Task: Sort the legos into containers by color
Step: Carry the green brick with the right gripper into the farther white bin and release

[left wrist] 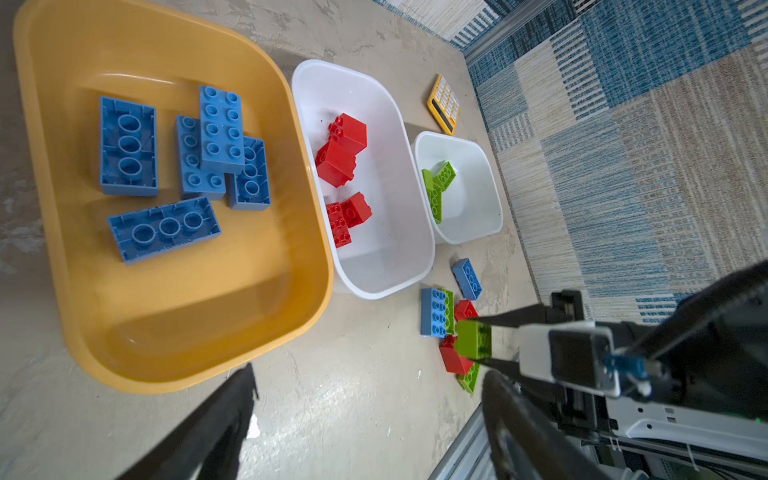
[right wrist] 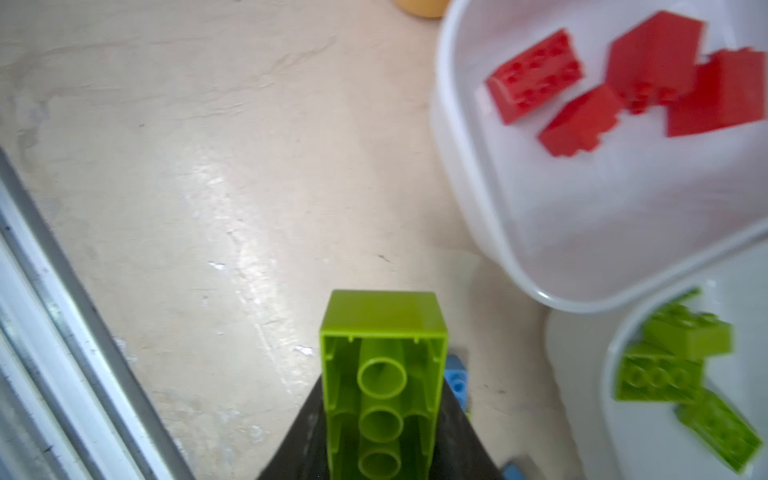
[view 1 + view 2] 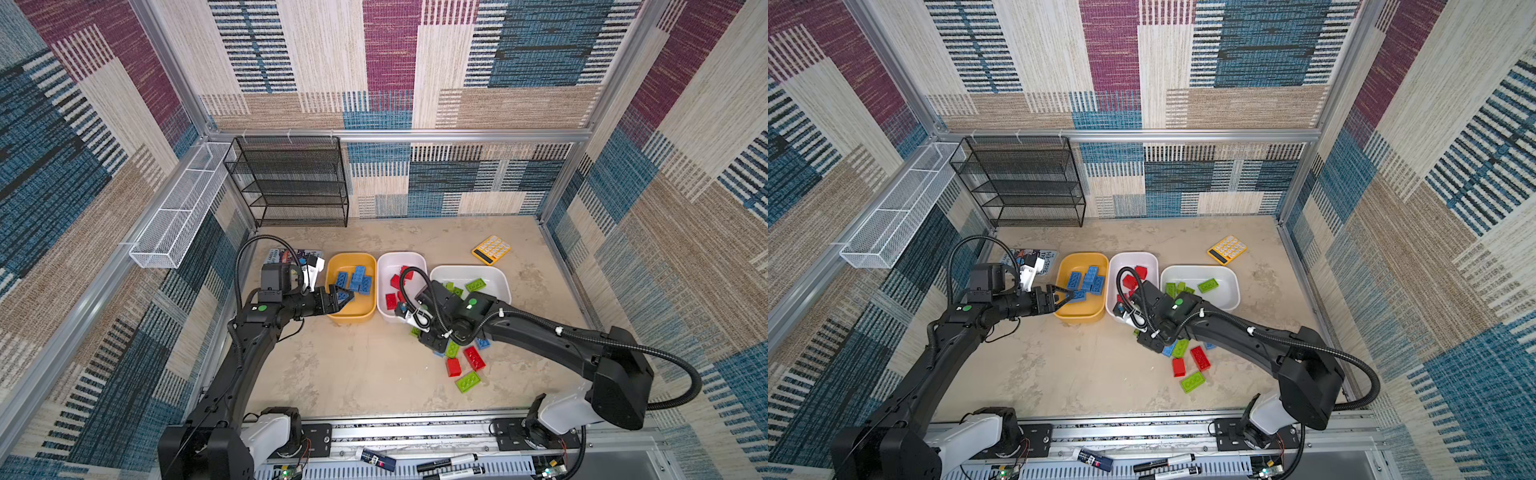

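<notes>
My right gripper (image 2: pixel 382 440) is shut on a lime green brick (image 2: pixel 382 357), held hollow side up well above the table, in front of the two white containers. Its own wrist hides most of it in both top views. Around it lie loose legos: red (image 3: pixel 473 357), green (image 3: pixel 468 381) and blue (image 3: pixel 483 343). The mustard yellow container (image 3: pixel 351 316) holds several blue bricks (image 3: pixel 355 282). The middle white container (image 3: pixel 401 257) holds red bricks (image 1: pixel 345 141). The right white container (image 3: pixel 500 280) holds green bricks (image 3: pixel 476 284). My left gripper (image 3: pixel 343 299) hangs open and empty over the yellow container's near left rim.
A yellow calculator (image 3: pixel 491 249) lies behind the white containers. A black mesh rack (image 3: pixel 291 183) and a white wire basket (image 3: pixel 178 216) stand at the back left. A booklet (image 3: pixel 286 254) lies left of the yellow container. Markers (image 3: pixel 449 461) rest on the front rail.
</notes>
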Controlling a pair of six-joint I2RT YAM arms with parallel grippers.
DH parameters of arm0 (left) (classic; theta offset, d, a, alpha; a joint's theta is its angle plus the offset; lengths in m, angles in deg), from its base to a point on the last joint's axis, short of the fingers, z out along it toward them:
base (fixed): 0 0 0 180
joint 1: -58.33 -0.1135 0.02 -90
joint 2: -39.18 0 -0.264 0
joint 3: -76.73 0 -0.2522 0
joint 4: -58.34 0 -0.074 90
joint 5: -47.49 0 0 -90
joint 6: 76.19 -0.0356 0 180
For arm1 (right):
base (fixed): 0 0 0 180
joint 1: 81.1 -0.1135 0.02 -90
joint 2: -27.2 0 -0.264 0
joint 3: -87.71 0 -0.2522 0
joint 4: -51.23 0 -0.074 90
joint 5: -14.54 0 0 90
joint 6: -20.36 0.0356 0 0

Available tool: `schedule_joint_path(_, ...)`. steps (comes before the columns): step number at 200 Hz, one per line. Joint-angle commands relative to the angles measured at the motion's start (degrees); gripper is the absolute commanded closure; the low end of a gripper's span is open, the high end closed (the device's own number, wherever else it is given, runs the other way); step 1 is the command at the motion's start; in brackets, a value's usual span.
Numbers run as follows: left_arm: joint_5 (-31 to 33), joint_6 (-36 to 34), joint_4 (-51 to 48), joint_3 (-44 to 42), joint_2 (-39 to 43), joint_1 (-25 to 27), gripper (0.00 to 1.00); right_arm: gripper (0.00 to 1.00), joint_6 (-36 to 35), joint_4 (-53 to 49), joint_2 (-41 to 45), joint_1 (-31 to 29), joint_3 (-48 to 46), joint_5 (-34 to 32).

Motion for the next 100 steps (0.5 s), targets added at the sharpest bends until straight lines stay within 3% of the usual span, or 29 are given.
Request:
schedule_joint_path(1, -3.4, 3.7, 4.3, 0.6, -0.3, 0.1, 0.13, 0.72, -4.6, -1.9, 2.0, 6.1, 0.9, -3.0)
schedule_joint_path(60, -4.6, 8.0, 9.3, -0.3, -0.3, 0.5, 0.13, 0.71, -11.6, 4.1, -0.2, 25.9, 1.5, -4.6)
schedule_joint_path(100, -4.3, 7.8, 8.8, 1.1, -1.0, 0.6, 0.14, 0.71, -10.2, 10.0, -8.4, 32.4, 2.3, -0.1)
